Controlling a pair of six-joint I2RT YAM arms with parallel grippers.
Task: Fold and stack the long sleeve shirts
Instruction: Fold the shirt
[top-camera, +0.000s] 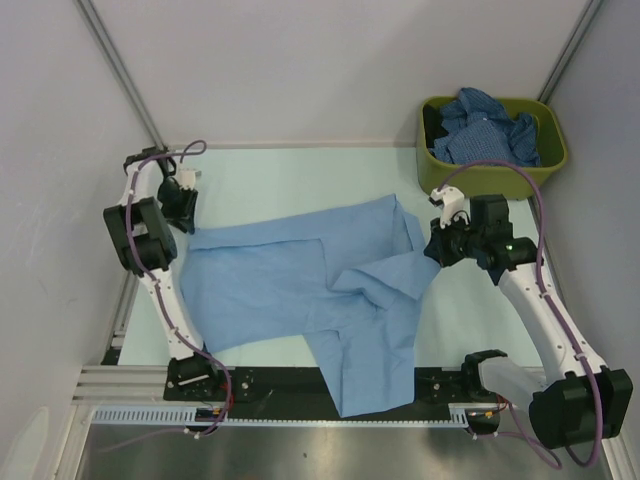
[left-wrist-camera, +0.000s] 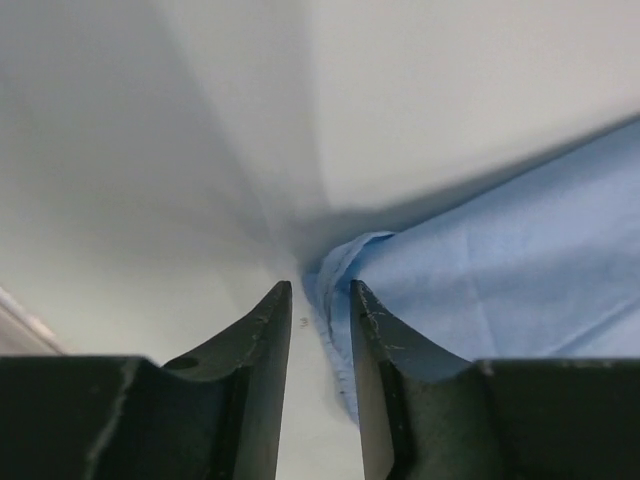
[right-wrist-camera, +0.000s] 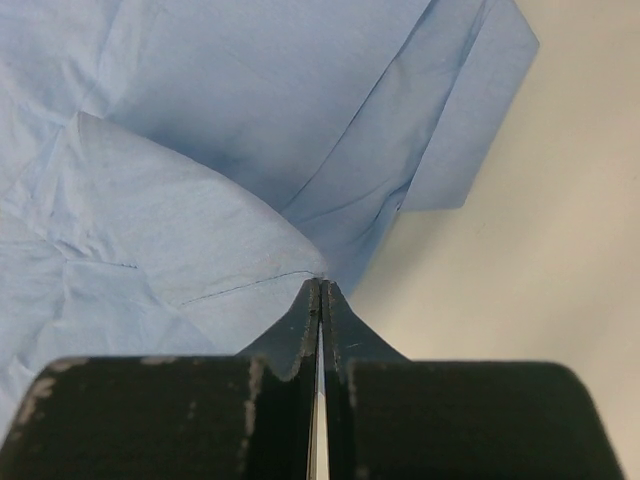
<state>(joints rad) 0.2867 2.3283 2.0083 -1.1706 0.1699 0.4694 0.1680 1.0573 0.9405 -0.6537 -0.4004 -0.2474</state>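
A plain light blue long sleeve shirt (top-camera: 290, 280) lies spread and partly folded across the table, one part hanging over the near edge. My left gripper (top-camera: 188, 228) is at its far left corner; in the left wrist view (left-wrist-camera: 320, 290) the jaws stand slightly apart, with the shirt's edge (left-wrist-camera: 335, 300) lying between them against the right finger. My right gripper (top-camera: 436, 252) is at the shirt's right side; in the right wrist view (right-wrist-camera: 320, 286) its jaws are shut on the tip of a folded-over flap (right-wrist-camera: 200, 230). Darker patterned blue shirts (top-camera: 490, 130) are heaped in the bin.
The olive-green bin (top-camera: 556, 140) stands at the back right corner of the pale green table (top-camera: 300, 175). Grey walls enclose the left, back and right. The left arm's column stands along the table's left edge.
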